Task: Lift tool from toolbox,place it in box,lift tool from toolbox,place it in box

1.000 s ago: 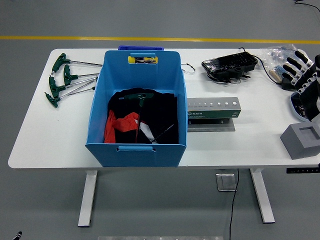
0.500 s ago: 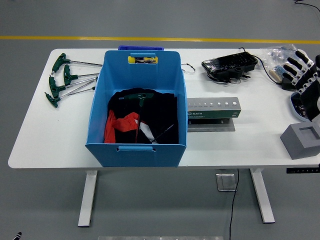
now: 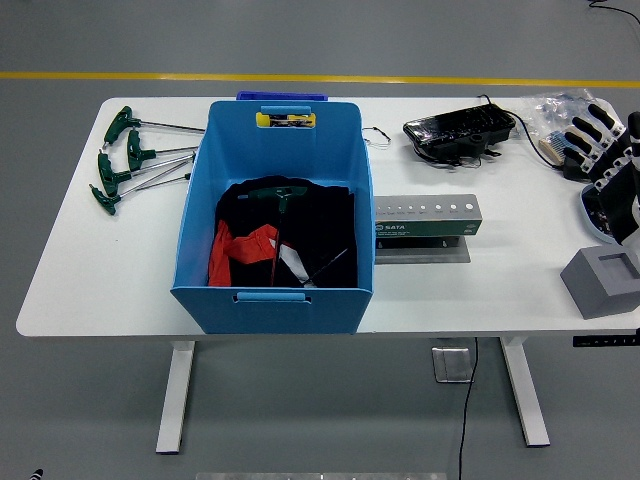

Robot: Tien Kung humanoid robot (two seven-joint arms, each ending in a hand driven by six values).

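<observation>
While the right hand (image 3: 600,150) is hovering at the table's far right edge, its black-tipped fingers (image 3: 585,128) are spreading out loosely and gripping nothing. It is sitting well apart from the blue box (image 3: 275,215), which is standing in the middle-left of the white table (image 3: 90,270). One green T-handle tool (image 3: 282,193) is lying inside the box on top of black and red-orange cloth (image 3: 285,245), its thin shaft pointing toward the near wall. Four more green T-handle tools (image 3: 125,155) are lying loose on the table just left of the box, shafts running toward it. A grey tool rack (image 3: 426,222) with a row of holes is standing just right of the box, looking empty from this view. A black tray (image 3: 460,128) with cables is sitting near the far edge, between box and hand. A grey foam block (image 3: 603,278) is resting at the right near corner, below the hand. A clear plastic bag (image 3: 555,108) is lying beside the fingers. A yellow tag (image 3: 285,120) is sitting on the box's far rim.
</observation>
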